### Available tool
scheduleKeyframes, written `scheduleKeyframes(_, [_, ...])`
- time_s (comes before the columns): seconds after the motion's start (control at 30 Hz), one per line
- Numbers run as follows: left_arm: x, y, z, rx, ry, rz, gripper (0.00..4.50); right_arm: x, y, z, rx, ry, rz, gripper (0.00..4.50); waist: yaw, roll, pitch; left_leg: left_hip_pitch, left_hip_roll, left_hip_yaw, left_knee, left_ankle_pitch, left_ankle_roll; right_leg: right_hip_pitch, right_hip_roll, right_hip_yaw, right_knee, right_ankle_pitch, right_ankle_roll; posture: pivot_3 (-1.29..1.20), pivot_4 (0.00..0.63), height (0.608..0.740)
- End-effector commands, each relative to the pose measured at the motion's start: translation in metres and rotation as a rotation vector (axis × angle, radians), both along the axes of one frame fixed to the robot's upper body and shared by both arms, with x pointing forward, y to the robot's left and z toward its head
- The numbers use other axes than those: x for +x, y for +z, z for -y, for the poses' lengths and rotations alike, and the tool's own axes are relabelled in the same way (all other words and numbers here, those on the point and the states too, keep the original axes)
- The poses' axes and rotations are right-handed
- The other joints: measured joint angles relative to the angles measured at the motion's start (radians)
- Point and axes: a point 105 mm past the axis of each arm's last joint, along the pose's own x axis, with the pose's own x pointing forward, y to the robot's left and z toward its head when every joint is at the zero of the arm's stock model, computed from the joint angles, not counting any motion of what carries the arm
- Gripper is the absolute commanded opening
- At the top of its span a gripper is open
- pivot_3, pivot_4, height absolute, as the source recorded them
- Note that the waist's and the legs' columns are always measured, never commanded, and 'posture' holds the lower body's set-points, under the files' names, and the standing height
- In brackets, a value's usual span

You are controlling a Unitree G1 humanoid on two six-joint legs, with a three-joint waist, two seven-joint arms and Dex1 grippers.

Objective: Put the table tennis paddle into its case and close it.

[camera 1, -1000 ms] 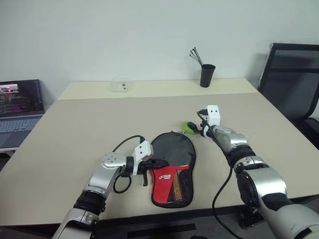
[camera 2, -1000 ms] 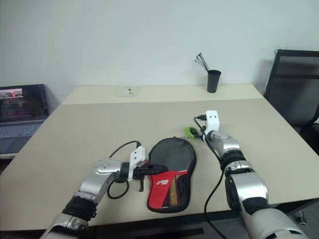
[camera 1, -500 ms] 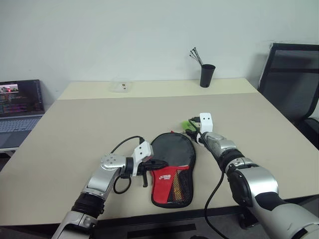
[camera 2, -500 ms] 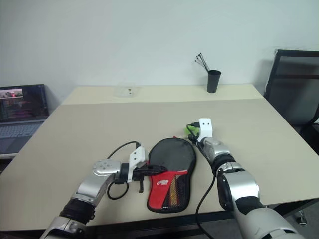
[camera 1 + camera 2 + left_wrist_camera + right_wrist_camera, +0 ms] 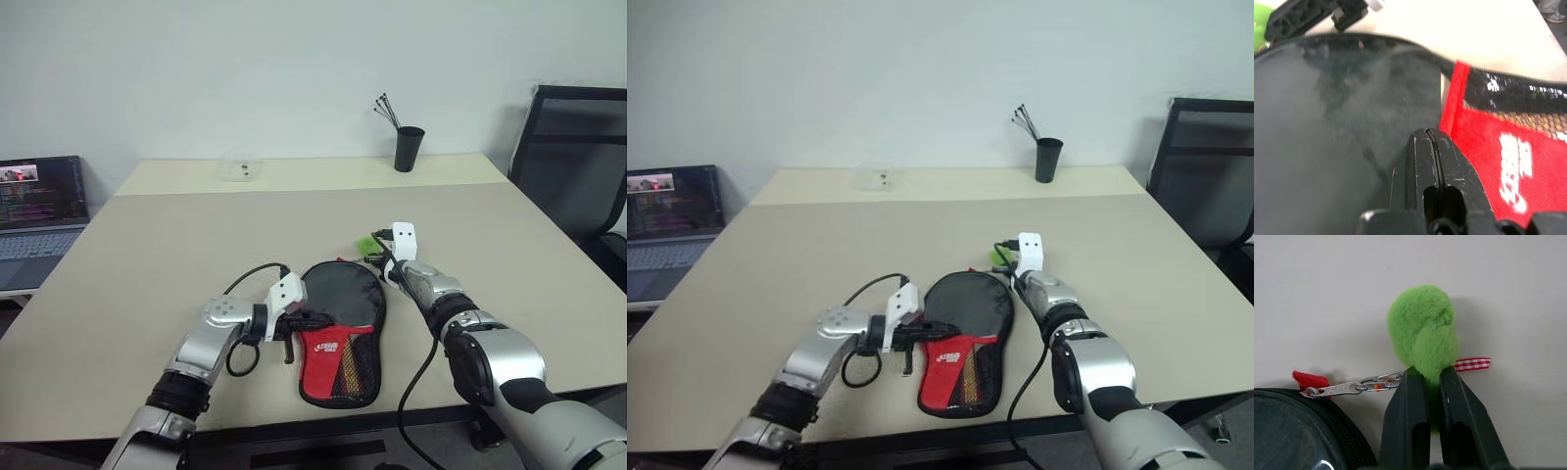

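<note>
Count: one case [image 5: 341,331], two hands, one green fuzzy charm [image 5: 1422,330], one black cup [image 5: 407,149] of sticks, one laptop [image 5: 39,208], one chair [image 5: 576,166].
Case: flat on the bench [image 5: 176,245] near its front edge; the paddle cannot be made out.
Left hand [image 5: 1432,139]: clenched, fingertips over the case's middle at the top edge of the red logo panel.
Right hand [image 5: 1427,377]: grasping the green charm, which is clipped by a small chain to the zip pull at the case's far end.
Room: bare benchtop wide on both sides and behind.
Change: a second ago the right hand stood released further right; now it is clamped.
</note>
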Motion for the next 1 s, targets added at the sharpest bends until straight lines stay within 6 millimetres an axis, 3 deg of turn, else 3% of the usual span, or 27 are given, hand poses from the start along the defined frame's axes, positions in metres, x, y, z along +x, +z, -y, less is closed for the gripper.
scheduleKeyframes(0.03, [0.008,0.005,0.011,0.031,-0.048,0.051,0.0,0.001,0.006,-0.005,0.014,0.01,0.008,0.02,-0.001,0.0,0.0,0.0,0.0,0.0,0.0,0.0,0.0,0.0,0.0,0.0,0.0,0.0,0.0,0.0,0.15,0.74])
scheduleKeyframes(0.27, [0.009,-0.035,0.009,0.159,-0.088,-0.005,0.0,0.0,0.008,-0.011,0.02,0.031,0.009,0.02,-0.002,0.0,0.0,0.001,0.0,0.0,-0.001,0.0,0.0,0.0,0.0,0.0,0.0,0.0,0.0,0.0,0.15,0.74])
scheduleKeyframes(0.4, [0.01,-0.042,0.009,0.161,-0.088,-0.025,0.0,0.001,0.011,-0.009,0.022,0.034,0.016,0.02,-0.001,0.001,-0.001,0.002,0.0,0.001,-0.001,0.0,0.0,0.001,0.0,0.0,0.0,0.0,0.0,0.0,0.15,0.74])
scheduleKeyframes(0.57, [0.01,-0.045,0.015,0.143,-0.094,-0.043,0.0,0.002,0.014,0.012,0.01,-0.002,0.023,0.02,0.002,0.001,-0.001,0.002,-0.001,0.001,0.0,0.0,0.0,0.002,0.0,0.0,0.0,0.0,0.0,0.0,0.15,0.74])
scheduleKeyframes(0.7, [0.011,-0.048,0.019,0.13,-0.092,-0.056,0.0,-0.006,0.01,0.048,-0.033,-0.061,0.022,0.02,0.014,0.003,-0.003,0.002,-0.002,-0.001,0.0,0.0,0.0,0.004,0.0,-0.002,-0.001,0.0,0.0,0.0,0.15,0.74])
scheduleKeyframes(0.8, [0.011,-0.049,0.022,0.125,-0.093,-0.064,0.0,-0.021,0.013,0.069,-0.056,-0.092,0.03,0.02,0.024,0.005,-0.004,0.003,-0.002,-0.001,0.0,0.0,0.0,0.006,0.0,-0.002,-0.002,0.0,0.0,0.0,0.15,0.74])
scheduleKeyframes(1.0, [0.011,-0.053,0.024,0.14,-0.112,-0.081,0.0,-0.059,0.025,0.083,-0.072,-0.084,0.027,0.02,0.031,0.009,-0.007,0.005,-0.003,-0.002,0.0,0.0,0.0,0.007,0.001,-0.003,-0.002,0.0,0.001,0.0,0.15,0.74])
